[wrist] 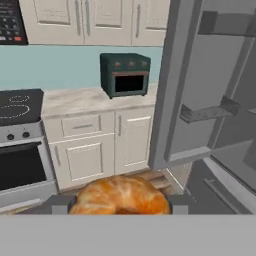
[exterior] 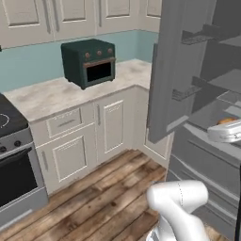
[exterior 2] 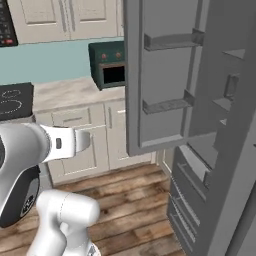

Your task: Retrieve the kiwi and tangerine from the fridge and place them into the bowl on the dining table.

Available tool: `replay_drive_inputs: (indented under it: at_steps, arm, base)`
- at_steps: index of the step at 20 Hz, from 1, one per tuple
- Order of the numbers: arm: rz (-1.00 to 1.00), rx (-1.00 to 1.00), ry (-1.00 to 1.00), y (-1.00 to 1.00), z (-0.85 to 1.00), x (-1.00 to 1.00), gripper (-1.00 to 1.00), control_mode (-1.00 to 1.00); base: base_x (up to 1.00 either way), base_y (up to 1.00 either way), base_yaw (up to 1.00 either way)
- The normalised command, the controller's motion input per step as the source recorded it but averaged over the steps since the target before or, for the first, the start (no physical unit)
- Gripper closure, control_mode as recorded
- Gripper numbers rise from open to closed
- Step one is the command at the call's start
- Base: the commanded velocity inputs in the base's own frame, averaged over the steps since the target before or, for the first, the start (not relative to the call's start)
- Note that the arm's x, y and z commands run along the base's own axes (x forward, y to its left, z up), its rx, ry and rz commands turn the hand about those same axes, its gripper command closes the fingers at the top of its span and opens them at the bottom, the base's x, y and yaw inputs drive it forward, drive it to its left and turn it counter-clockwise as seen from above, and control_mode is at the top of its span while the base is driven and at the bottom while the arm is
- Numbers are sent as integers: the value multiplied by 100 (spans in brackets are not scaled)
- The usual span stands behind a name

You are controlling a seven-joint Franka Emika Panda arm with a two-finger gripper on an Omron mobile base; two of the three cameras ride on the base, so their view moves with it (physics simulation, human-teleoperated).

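Note:
The tangerine (wrist: 122,194), round and orange, sits between my gripper's (wrist: 121,206) two dark fingertips (wrist: 62,204) in the hand view, and the gripper is shut on it. In the left base view the gripper (exterior: 226,132) hangs at the right edge in front of the fridge's inner shelves, with the tangerine (exterior: 228,121) showing just above the white hand. The fridge (exterior: 175,70) stands with its grey door swung wide open, its door racks facing me (exterior 2: 167,75) (wrist: 200,100). The kiwi, the bowl and the dining table are out of view.
A dark green toaster oven (exterior: 89,62) stands on the marble counter (exterior: 56,96) over cream cabinets. A stove (exterior: 12,155) is at the left. The open fridge door (exterior 2: 150,100) juts out over the wooden floor (exterior: 103,197), and the fridge's lower drawers (exterior 2: 190,200) are shut.

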Motion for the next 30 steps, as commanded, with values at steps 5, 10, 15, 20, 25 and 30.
replay_drive_inputs:
  at_steps: [5,10,15,20,25,30]
  arm:
    - [0,0,0,0,0,0,100,100]
    - [0,0,0,0,0,0,100,100]
    - [0,0,0,0,0,0,100,100]
    - [0,0,0,0,0,0,100,100]
    - [0,0,0,0,0,0,100,100]
    - [0,0,0,0,0,0,100,100]
  base:
    - [-31,-23,48]
    - [-40,-16,47]
    - [-53,-5,44]
    - [-71,0,40]
    - [-89,0,35]
    - [-89,0,34]
